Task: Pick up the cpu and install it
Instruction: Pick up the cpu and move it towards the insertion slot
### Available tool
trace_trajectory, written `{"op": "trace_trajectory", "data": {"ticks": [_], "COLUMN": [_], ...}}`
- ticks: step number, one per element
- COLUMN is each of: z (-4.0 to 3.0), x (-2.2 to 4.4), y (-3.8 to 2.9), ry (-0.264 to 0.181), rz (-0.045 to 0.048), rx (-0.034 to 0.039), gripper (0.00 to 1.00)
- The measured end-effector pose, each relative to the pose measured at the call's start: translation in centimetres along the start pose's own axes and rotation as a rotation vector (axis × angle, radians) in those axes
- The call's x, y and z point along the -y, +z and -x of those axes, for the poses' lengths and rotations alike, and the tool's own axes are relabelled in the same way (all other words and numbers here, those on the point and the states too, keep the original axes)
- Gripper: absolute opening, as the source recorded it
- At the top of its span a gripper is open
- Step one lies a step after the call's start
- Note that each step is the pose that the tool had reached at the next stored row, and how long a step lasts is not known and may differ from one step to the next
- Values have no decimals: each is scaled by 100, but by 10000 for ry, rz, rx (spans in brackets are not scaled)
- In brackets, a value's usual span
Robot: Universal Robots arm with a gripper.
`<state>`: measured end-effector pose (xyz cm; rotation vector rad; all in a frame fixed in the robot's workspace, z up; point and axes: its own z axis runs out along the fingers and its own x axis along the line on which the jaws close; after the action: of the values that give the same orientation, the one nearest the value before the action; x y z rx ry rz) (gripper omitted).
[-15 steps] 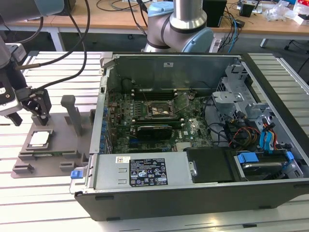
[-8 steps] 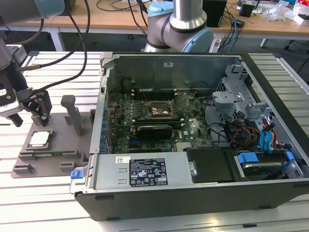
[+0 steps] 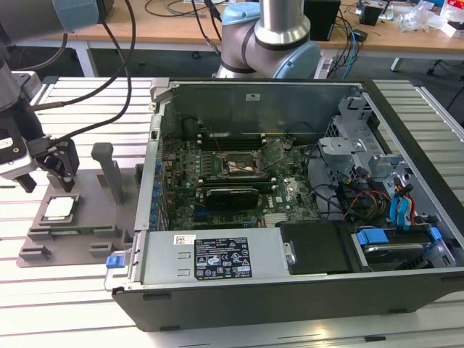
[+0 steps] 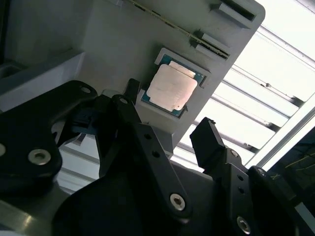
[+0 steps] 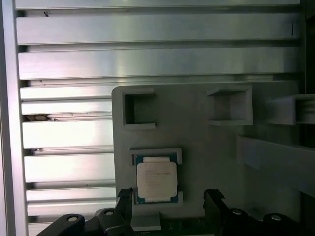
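While the cpu (image 5: 156,179) is lying flat, metal top up, in a shallow pocket of the grey tray (image 5: 206,147) on the bench (image 5: 69,64), that pocket is probably keeping it squared for a grasp. The hand (image 5: 168,195) is hovering close above, pointing down and empty, its fingers (image 5: 124,199) spread wide and straddling the chip. The open computer case (image 3: 290,181) is sitting well apart, toward the exterior view's right.

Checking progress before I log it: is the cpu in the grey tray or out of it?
In the tray: the cpu lies flat in its framed pocket, the open tool hovering above.
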<state>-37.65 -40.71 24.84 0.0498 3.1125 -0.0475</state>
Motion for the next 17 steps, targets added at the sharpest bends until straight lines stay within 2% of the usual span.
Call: {"op": "trace_trajectory", "data": {"ticks": [8,17], "z": [-1,-4], "x": [-1,-4], "y": [40,128], "ry": [0,1], "rz": [0,0], "rx": [0,0], "gripper": [69,69]}}
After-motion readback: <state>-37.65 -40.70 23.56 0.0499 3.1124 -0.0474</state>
